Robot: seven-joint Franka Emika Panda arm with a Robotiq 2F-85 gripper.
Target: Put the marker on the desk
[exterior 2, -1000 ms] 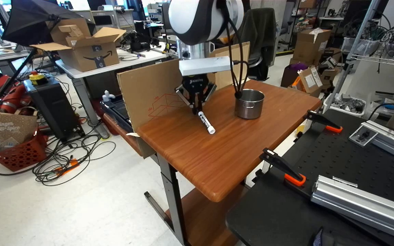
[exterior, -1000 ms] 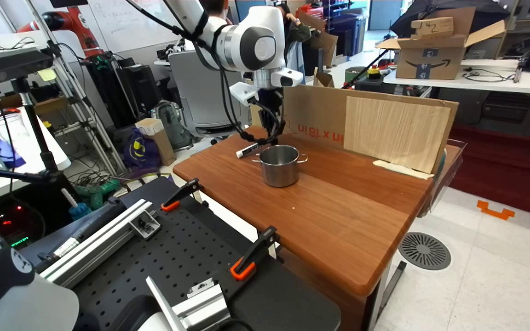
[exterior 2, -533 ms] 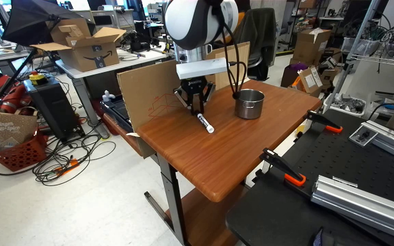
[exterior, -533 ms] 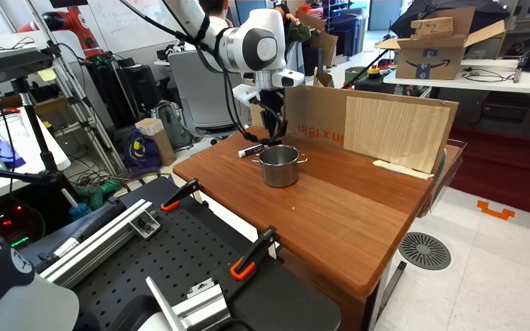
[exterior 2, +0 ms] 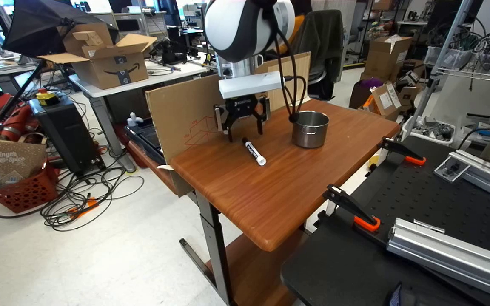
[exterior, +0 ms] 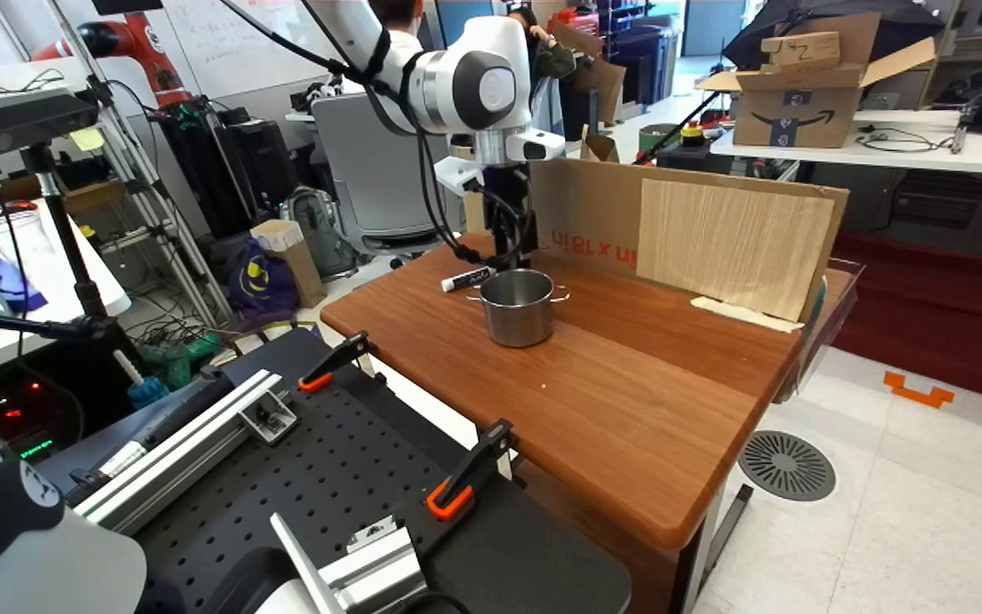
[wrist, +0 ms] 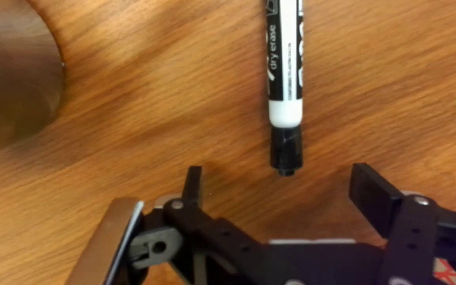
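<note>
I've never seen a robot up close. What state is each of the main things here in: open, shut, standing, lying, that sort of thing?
End effector: open, holding nothing.
Marker: lying on its side, capped.
Desk: flat, bearing the marker.
Metal pot: upright on the desk, no lid.
Cardboard sheet: standing upright along the desk's edge.
Arrow-printed box: top flaps open.
</note>
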